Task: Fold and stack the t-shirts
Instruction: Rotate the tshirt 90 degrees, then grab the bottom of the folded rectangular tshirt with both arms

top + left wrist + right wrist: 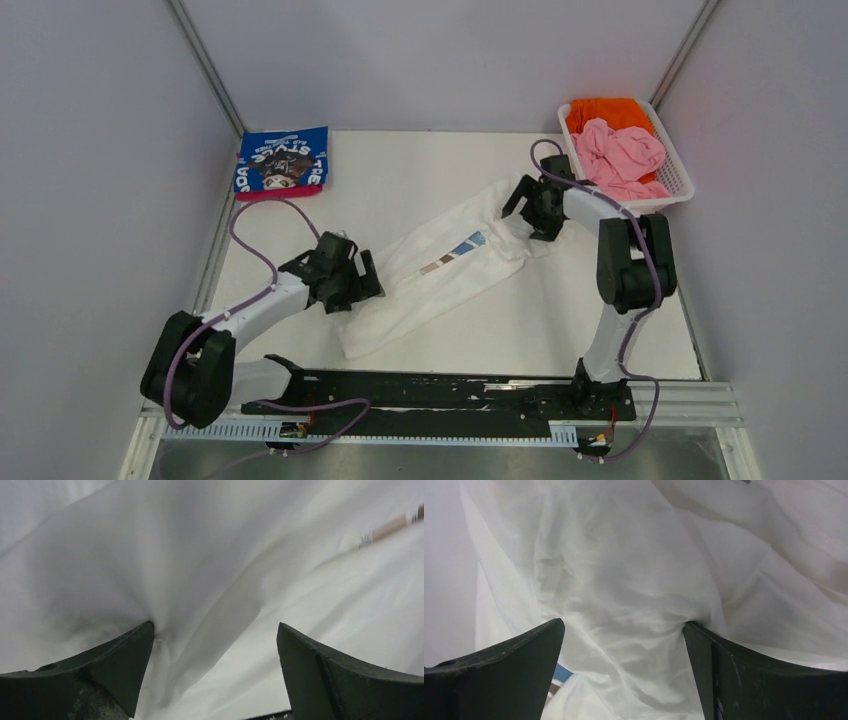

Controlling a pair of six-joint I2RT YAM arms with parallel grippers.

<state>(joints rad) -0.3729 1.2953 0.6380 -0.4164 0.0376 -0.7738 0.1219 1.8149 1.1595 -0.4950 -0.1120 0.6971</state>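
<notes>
One table [600, 330] carries a white t-shirt [440, 275] bunched in a long diagonal strip across its middle; a basket [683, 188] at the far right holds a pink tee [622, 155] and an orange tee [603, 110]; a blue tee [283, 160] lies folded far left; the left gripper [215, 630] and right gripper [624, 625] sit on the strip's opposite ends, jaws spread wide over cloth.

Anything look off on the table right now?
The white tee lies bunched into a crooked diagonal strip between the left gripper and right gripper, not spread flat. Nothing else stands out.
</notes>
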